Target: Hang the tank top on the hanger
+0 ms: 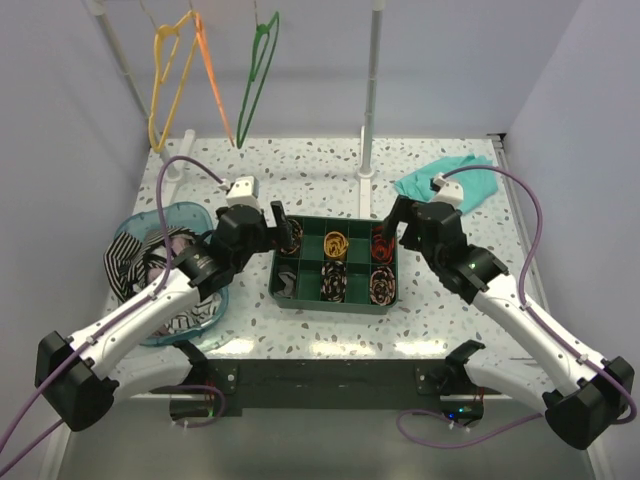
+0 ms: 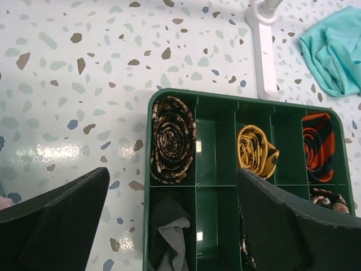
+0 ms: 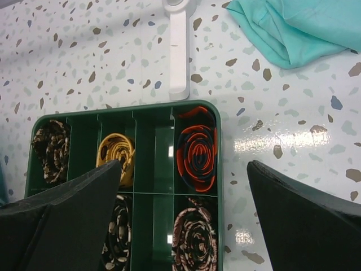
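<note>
The tank top (image 1: pixel 127 264), black-and-white striped, lies crumpled in a blue basket (image 1: pixel 172 212) at the table's left, partly under my left arm. The green hanger (image 1: pixel 258 75) hangs from the rail at the back, left of centre. My left gripper (image 1: pixel 282 226) hovers open over the left end of a green tray, well right of the basket; in its wrist view the gripper (image 2: pixel 175 226) has only bare table and tray compartments between its fingers (image 2: pixel 62 226). My right gripper (image 1: pixel 393 224) is open over the tray's right end, and in its wrist view the gripper (image 3: pixel 183 220) is empty too.
The green compartment tray (image 1: pixel 335 301) with several rolled ties sits at mid-table. A teal cloth (image 1: pixel 452 180) lies at the back right. A white rack post (image 1: pixel 368 100) stands behind the tray. Yellow (image 1: pixel 160 85) and orange (image 1: pixel 212 85) hangers hang left of the green one.
</note>
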{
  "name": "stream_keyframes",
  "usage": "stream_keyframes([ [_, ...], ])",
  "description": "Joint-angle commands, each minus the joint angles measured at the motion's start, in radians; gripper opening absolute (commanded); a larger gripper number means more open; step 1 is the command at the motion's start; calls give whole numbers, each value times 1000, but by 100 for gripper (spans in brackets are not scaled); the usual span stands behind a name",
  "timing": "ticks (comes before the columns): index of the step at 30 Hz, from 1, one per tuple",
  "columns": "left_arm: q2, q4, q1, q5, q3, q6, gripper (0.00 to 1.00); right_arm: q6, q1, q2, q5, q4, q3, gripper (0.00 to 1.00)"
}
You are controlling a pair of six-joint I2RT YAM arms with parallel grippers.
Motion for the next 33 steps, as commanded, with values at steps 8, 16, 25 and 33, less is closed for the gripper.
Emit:
stream_keyframes([
  [8,-33,-39,2,-62,-5,-83,100,-147,62,121,-336,110,71,99],
  [16,-105,-204,2,-200,131,-97,100,-185,331,514,-330,257,344,99],
  [25,-200,-315,2,-260,277,-97,100,-216,475,879,-388,378,603,89],
  [33,-237,-358,0,-263,295,-86,100,-176,499,1152,-295,375,751,80],
])
